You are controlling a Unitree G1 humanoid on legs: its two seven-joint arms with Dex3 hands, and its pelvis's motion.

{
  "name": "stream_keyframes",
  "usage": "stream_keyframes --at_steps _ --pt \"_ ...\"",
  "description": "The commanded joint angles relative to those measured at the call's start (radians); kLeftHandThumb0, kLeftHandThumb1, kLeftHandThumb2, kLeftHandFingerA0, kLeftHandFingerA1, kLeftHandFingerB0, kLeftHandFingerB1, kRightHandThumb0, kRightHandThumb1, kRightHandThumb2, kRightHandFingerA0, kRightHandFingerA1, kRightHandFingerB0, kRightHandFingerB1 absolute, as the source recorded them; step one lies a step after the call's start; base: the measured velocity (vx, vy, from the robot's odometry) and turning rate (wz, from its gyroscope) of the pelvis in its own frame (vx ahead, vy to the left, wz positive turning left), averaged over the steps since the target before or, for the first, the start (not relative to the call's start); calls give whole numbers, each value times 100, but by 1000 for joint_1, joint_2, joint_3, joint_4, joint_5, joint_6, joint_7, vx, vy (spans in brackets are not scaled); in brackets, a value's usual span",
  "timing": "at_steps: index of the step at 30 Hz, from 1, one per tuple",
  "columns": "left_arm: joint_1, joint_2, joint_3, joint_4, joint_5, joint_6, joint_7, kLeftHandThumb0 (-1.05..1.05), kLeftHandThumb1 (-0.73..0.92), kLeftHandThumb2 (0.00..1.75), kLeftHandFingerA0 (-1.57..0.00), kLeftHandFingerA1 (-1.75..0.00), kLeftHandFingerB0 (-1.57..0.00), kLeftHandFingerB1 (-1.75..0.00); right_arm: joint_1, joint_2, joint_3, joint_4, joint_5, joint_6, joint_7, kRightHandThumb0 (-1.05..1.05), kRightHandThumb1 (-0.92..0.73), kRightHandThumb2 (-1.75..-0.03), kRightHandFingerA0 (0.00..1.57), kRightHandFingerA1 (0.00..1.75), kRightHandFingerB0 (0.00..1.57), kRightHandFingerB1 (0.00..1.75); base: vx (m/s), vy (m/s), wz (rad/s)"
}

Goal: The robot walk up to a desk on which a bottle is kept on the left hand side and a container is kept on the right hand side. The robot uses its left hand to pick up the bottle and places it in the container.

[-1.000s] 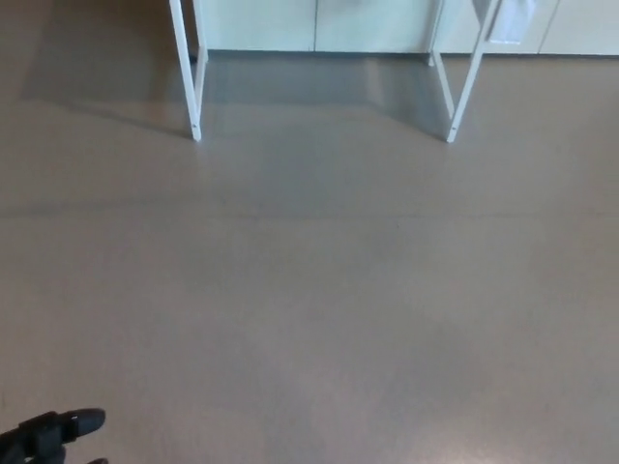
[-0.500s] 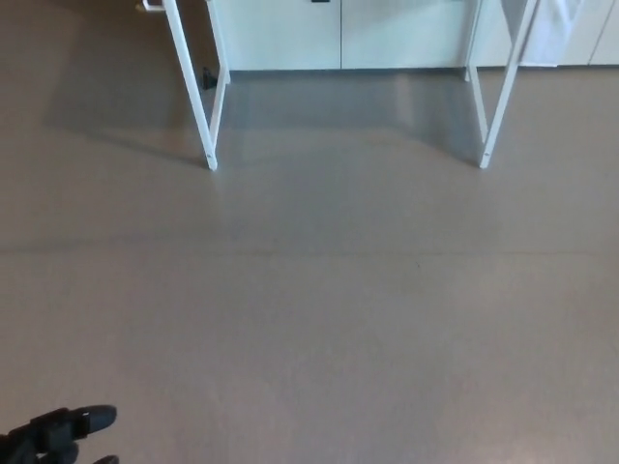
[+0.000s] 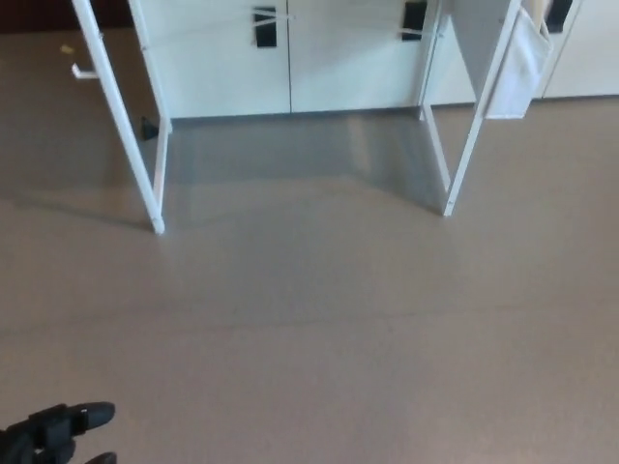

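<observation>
The desk [image 3: 155, 184] shows only its white legs; its top, with bottle and container, is cut off. Above the brown floor [image 3: 319, 338], the left hand [image 3: 53, 437] is partly cropped, its grip unclear.

Mostly just floor [image 3: 319, 329] here, plain grey-brown and taking up the bulk of the shot. White desk legs [image 3: 116, 106] are standing on it, one pair at left and another [image 3: 474, 126] at right, throwing a soft shadow underneath. Behind them white cabinets [image 3: 290, 58] with dark handles are lining the wall, and a white bag-like thing [image 3: 517, 63] is hanging by the right legs.
</observation>
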Motion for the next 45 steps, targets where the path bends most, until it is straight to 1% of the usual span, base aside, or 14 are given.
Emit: stream_keyframes --at_steps 1,2,7,9,12,15,22,23,25,26,32,38,39,45 --pt "29 6 8 22 -10 35 -6 -28 60 58 -55 -44 -46 -40 51 5 -13 21 17 -32 5 -58 -62 -59 65 53 46 43 411 -27 12" --pt "31 11 7 48 -1 33 -2 -29 60 57 -56 -43 -45 -40 76 7 -13 30 14 -46 5 -61 -47 -87 58 63 40 54 430 -69 17" --pt "17 41 2 127 19 39 -1 -35 58 57 -48 -44 -42 -40 105 19 -15 78 4 -95 -19 -56 -49 -88 60 65 40 54 405 -97 17" --pt "11 52 5 162 17 24 -9 -36 58 56 -43 -42 -41 -40 102 19 -16 129 2 -131 -11 -60 -62 -59 66 51 47 39 522 -65 53" --pt "-4 73 16 202 4 15 -29 -41 56 73 -33 -48 -32 -47 92 27 -23 203 7 -193 -13 -60 -47 -86 60 63 42 54 503 -56 4" --pt "-35 85 46 257 -15 36 -16 -41 56 73 -34 -48 -32 -48 105 36 -23 186 15 -179 -16 -54 -62 -59 68 51 46 41 325 -67 -10" --pt "-74 95 68 328 -11 25 -14 -37 62 57 -40 -45 -37 -44 114 62 -43 165 38 -182 -16 -49 -61 -58 69 56 51 45 239 80 -17" --pt "-74 96 67 323 -9 34 -10 -36 63 58 -40 -45 -36 -45 102 56 -41 200 26 -200 -22 -55 -47 -85 65 66 46 57 279 115 99" --pt "-74 98 64 316 -5 48 -8 -36 64 58 -38 -45 -35 -45 86 47 -37 243 6 -218 -33 -56 -47 -86 66 66 46 57 290 271 -11" --pt "-72 100 66 311 -5 52 -6 -37 64 58 -41 -46 -37 -46 83 45 -33 253 3 -221 -29 -55 -61 -59 70 54 49 43 286 257 -9" --pt "-42 116 101 299 -40 67 -44 -41 61 78 -33 -52 -31 -51 107 52 -29 232 4 -242 -29 -51 -63 -59 67 56 48 44 149 27 7" --pt "69 122 222 174 -159 153 -112 -32 68 60 -36 -48 -32 -48 112 55 -29 214 5 -215 -42 -49 -62 -59 69 57 50 45 115 -144 -1" --pt "81 121 236 164 -167 163 -112 -30 46 90 -31 -59 -25 -57 113 57 -30 213 6 -213 -44 -49 -62 -59 69 57 51 45 137 -217 13" --pt "134 128 270 154 -174 153 -155 -30 47 91 -34 -59 -24 -55 85 54 -26 292 -1 -248 -51 -51 -62 -59 68 54 49 43 146 -135 -2"
